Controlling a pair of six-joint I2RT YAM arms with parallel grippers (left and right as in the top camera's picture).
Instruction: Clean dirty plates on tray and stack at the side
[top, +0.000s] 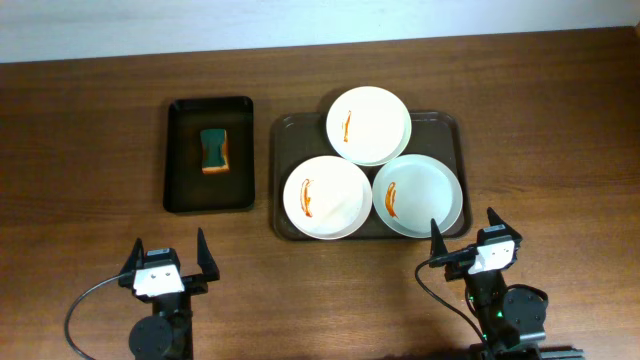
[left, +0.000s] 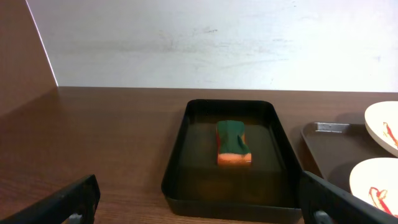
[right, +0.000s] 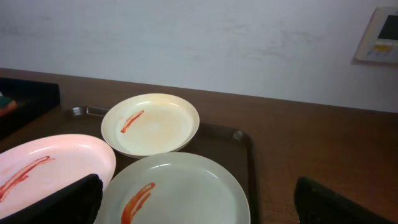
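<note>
The dark brown tray (top: 445, 126) lies on the wooden counter (top: 80, 150), right of centre, and carries all three white plates in a triangle. The far plate (top: 368, 125) reaches out over the tray's far rim. The near-left plate (top: 325, 197) and the near-right plate (top: 418, 195) sit side by side in the near half. The three rims meet in the middle, but which one lies on top is hard to tell. Each plate bears one orange-red sauce streak on its left part.

Just left of the brown tray, with a strip of counter between them, is a smaller black tray (top: 210, 195). A sponge (top: 215, 150), green on top and orange beneath, lies in its middle.

The left hand (top: 169, 237) hovers over the near counter, near the black tray, with its fingers (left: 74, 202) spread wide and nothing between them. The right hand (top: 461, 217) is at the near-right corner of the brown tray, beside the near-right plate, also wide and empty. From the right wrist, its fingers (right: 336, 202) frame that plate close in front.
</note>
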